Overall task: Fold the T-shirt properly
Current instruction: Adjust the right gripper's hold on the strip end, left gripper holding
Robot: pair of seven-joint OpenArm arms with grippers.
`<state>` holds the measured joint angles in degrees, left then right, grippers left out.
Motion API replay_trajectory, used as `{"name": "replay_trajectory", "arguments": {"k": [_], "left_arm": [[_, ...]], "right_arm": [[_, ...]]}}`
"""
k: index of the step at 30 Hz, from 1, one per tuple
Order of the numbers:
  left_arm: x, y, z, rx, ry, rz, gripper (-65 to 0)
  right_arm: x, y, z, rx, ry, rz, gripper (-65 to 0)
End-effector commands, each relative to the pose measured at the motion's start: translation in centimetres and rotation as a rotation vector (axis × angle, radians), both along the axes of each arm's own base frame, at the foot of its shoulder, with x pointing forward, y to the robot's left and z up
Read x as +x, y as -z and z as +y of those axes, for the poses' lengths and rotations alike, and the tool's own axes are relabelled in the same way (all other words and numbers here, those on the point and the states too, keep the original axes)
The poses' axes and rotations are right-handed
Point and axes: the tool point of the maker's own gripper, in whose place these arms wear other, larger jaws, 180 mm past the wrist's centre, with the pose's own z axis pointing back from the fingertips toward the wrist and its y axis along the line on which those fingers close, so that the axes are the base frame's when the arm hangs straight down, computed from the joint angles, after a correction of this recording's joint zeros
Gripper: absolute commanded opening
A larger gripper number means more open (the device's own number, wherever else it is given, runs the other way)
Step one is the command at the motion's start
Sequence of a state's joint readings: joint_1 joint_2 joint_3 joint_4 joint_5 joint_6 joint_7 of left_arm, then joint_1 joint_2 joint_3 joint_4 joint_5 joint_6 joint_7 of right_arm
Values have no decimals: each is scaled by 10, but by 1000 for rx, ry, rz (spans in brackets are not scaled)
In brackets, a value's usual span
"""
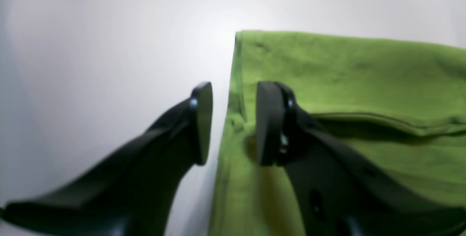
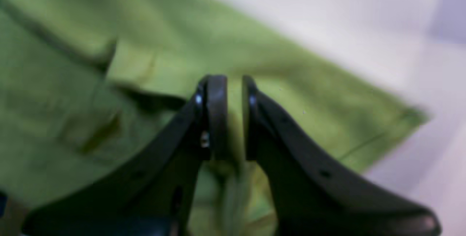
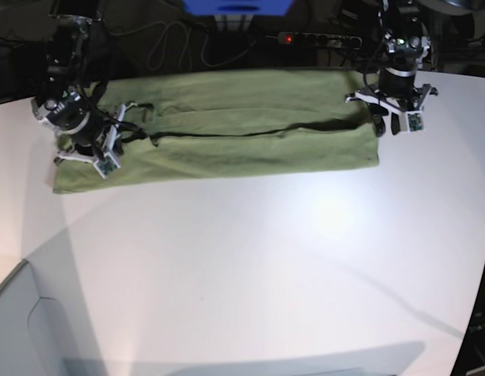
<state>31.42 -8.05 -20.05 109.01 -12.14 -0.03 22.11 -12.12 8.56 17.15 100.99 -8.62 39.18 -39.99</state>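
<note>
The T-shirt [image 3: 226, 129] lies folded in a long band across the far side of the table [image 3: 273, 266]. A power strip [image 3: 319, 37] sits behind it, beyond the table.

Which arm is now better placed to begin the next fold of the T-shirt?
Probably the left: the right gripper is nearly closed and empty above the T-shirt, while the left gripper stands open astride its edge.

Left gripper [image 1: 233, 123] jaws parted and pointing down; right gripper [image 2: 235, 117] jaws nearly closed.
</note>
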Motion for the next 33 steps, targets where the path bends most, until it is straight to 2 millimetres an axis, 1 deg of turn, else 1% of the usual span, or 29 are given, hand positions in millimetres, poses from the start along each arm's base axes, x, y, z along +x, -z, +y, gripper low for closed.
{"name": "replay_trajectory", "arguments": {"k": [1,2,4,7,10,11,13,15,16,18,19,21,22,24,28,33], "left_arm": [[4,-9,2,14,4,-37,-452],[4,-9,2,14,4,-37,-452],[4,-10,2,14,4,-38,-452],[5,-10,2,14,4,-40,-452],[4,-10,2,17,8,-38,-452],[5,-10,2,19,11,-38,-451],[5,-10,2,16,7,-38,-451],[5,-10,2,14,6,-38,-447],[5,-10,2,14,6,-38,-427],[5,-9,1,13,5,-38,-376],[4,-9,1,13,7,-37,-348],[4,-9,1,13,7,-38,-298],[4,-9,1,13,7,-38,-283],[4,-9,1,13,7,-38,-279],[2,-5,2,9,3,-27,-278],[-3,8,3,-30,-18,-3,-277]], "right_arm": [[0,-6,3,12,-22,-22,-602],[-7,-2,4,14,-24,-5,-602],[-18,6,12,22,-47,25,-602],[-29,13,21,26,-82,57,-602],[-33,14,18,16,-85,65,-602],[-31,10,18,13,-87,53,-602],[-29,-3,10,-9,-71,15,-602],[-25,-27,-3,-40,-38,-54,-602],[-22,-39,-8,-57,-28,-88,-602],[-18,-56,-15,-84,-12,-136,-602],[-17,-60,-20,-96,-2,-147,-602],[-18,-61,-29,-109,23,-147,-602],[-19,-59,-33,-111,33,-141,-602],[-22,-50,-36,-100,46,-113,-602],[-32,-22,-40,-67,71,-31,-602],[-40,7,-34,28,91,4,-602]]}}
